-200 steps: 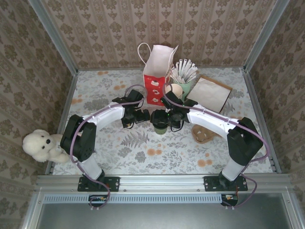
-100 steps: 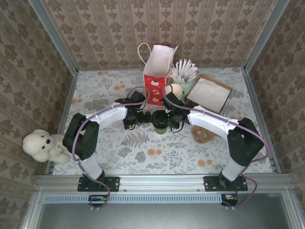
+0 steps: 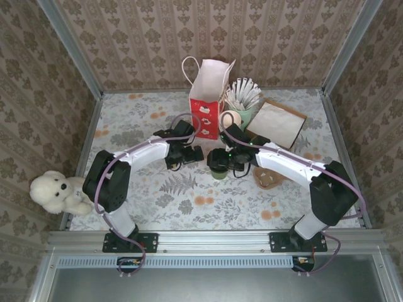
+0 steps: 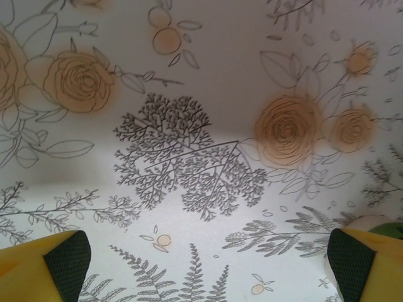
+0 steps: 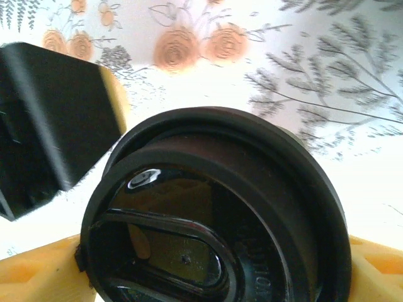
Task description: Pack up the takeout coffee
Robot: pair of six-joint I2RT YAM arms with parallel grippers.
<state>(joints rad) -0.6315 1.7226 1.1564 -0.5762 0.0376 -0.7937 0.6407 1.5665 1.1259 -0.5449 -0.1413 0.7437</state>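
Two right gripper (image 3: 221, 163) fingers (image 5: 38, 277) flanked the likely light, crushable takeout coffee (image 5: 214, 207) under its lid, grip uncertain; left gripper (image 4: 208, 261) gaped empty.

Warm colours on a flowered table (image 3: 157, 207)
The table is white with orange roses and grey ferns; the paper bag (image 3: 206, 107) is red and white, the takeout coffee (image 3: 218, 171) green under a black lid (image 5: 214, 207), the teddy bear (image 3: 55, 192) cream.
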